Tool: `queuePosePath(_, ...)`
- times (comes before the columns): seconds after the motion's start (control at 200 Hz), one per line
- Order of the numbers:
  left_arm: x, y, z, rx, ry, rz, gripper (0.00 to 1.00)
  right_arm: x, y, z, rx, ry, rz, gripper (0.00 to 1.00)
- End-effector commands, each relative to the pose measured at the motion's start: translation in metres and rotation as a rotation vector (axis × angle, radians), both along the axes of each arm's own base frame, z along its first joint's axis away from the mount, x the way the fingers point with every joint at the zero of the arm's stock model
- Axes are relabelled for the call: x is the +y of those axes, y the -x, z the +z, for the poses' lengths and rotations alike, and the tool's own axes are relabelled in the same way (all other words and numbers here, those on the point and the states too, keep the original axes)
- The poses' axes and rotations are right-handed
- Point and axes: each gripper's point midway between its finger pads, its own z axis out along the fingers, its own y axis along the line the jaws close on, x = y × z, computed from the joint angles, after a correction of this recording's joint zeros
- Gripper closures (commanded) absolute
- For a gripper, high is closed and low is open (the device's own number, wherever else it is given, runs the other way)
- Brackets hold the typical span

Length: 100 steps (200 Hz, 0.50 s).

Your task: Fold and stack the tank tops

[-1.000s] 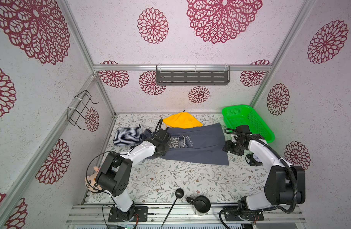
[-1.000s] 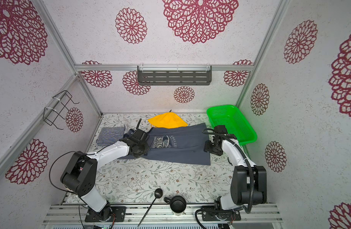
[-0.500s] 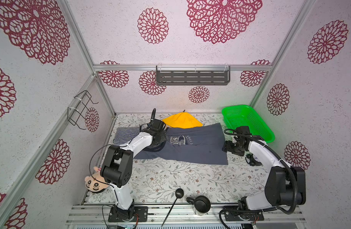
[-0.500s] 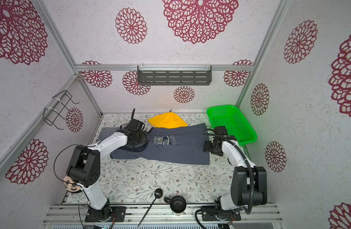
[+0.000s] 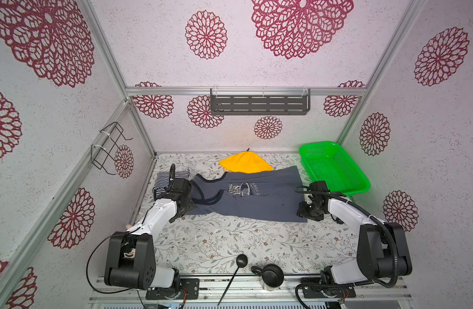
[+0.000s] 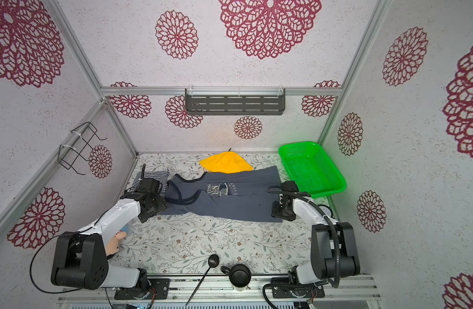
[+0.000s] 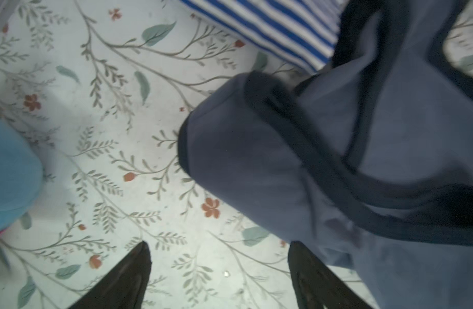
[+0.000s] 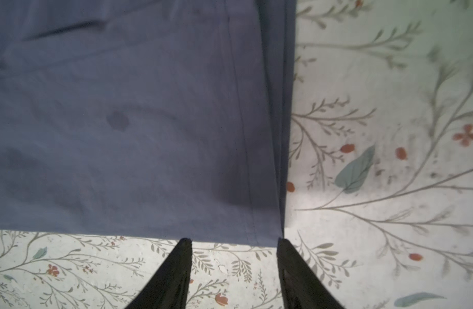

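Both jaws open: left gripper (image 7: 218,246) beside the blue-grey tank top (image 5: 259,206), at its strap; right gripper (image 8: 234,240) at its hem corner.

Both arms share one build: smooth white link shells set between chunky black joint housings. The left arm (image 5: 160,214) trails a thin black cable (image 5: 89,264) that loops out beside its boxy shoulder block, whose side shows a cluster of small holes. The right arm (image 5: 347,211) wears a thick, ribbed black conduit (image 5: 391,240) and a slimmer black cable near the wrist. Each base is bolted to a black plate (image 5: 191,287). The left gripper (image 7: 219,243) and right gripper (image 8: 234,239) look alike, with matte black fingers (image 8: 173,273) tapering to narrow tips.
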Motion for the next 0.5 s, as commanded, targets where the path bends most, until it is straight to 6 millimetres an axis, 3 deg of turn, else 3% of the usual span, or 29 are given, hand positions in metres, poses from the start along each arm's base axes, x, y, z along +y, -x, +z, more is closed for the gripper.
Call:
queuePosePath(0.0, 0.009, -0.001, 0.000, -0.027, 0.005, 0.030, 0.20, -0.003, 0.001, 0.004, -0.024, 0.003, -0.034, 0.50)
queuePosePath(0.165, 0.018, -0.006, -0.015, -0.056, 0.019, 0.077, 0.27, -0.003, -0.001, 0.002, -0.015, -0.013, -0.044, 0.54)
queuePosePath(0.425, 0.020, -0.041, -0.030, -0.110, 0.076, 0.114, 0.32, 0.000, -0.001, -0.010, 0.004, -0.034, -0.056, 0.57)
queuePosePath(0.495, 0.019, -0.049, -0.036, -0.100, 0.083, 0.111, 0.38, 0.001, -0.001, -0.015, 0.014, -0.037, -0.061, 0.57)
